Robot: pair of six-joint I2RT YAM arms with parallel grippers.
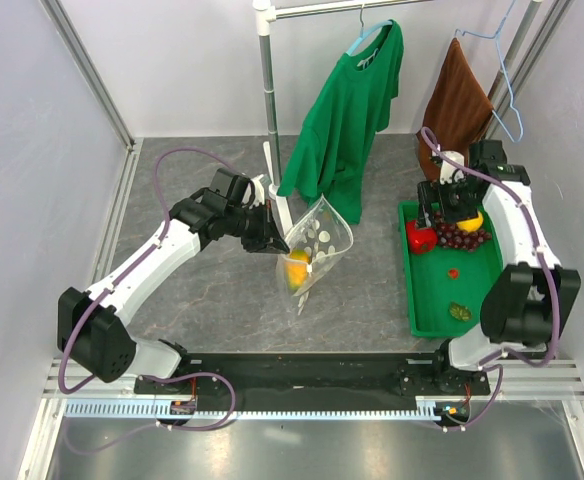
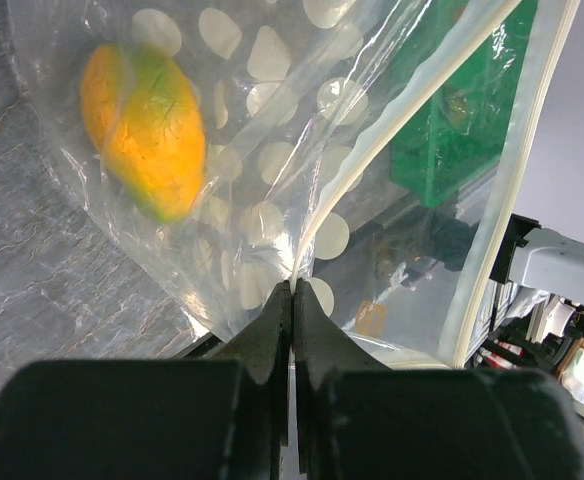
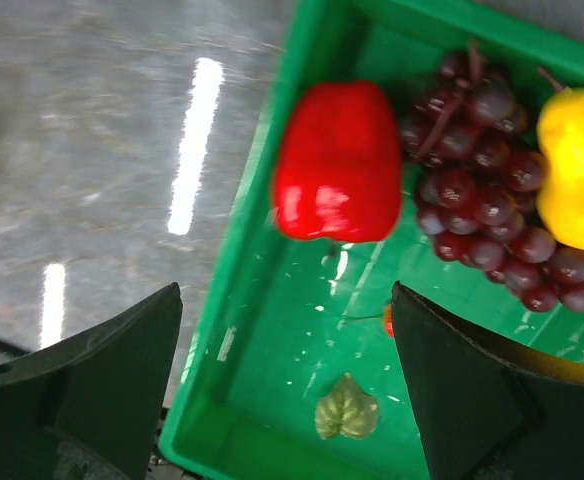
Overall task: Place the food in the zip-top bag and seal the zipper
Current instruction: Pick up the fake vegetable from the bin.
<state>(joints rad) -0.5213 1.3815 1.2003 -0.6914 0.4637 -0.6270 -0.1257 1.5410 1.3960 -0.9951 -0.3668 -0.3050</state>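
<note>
The zip-top bag (image 1: 320, 245), clear with white dots, hangs mouth up from my left gripper (image 1: 274, 238). In the left wrist view that gripper (image 2: 292, 286) is shut on the bag's edge beside the zipper (image 2: 412, 110), which gapes open. The yellow-orange mango (image 2: 147, 130) lies inside the bag (image 2: 262, 200) and also shows in the top view (image 1: 298, 268). My right gripper (image 3: 287, 295) is open and empty above the green tray (image 3: 262, 330). The red pepper (image 3: 337, 160), the grape bunch (image 3: 482, 200) and a yellow fruit (image 3: 577, 170) lie ahead of it in the tray.
The green tray (image 1: 432, 300) sits at the right and also holds a small leaf (image 3: 347, 408) and a tiny red bit (image 3: 388, 318). A green shirt (image 1: 347, 120) and a brown cloth (image 1: 457, 100) hang from a rail at the back, beside a white pole (image 1: 269, 90).
</note>
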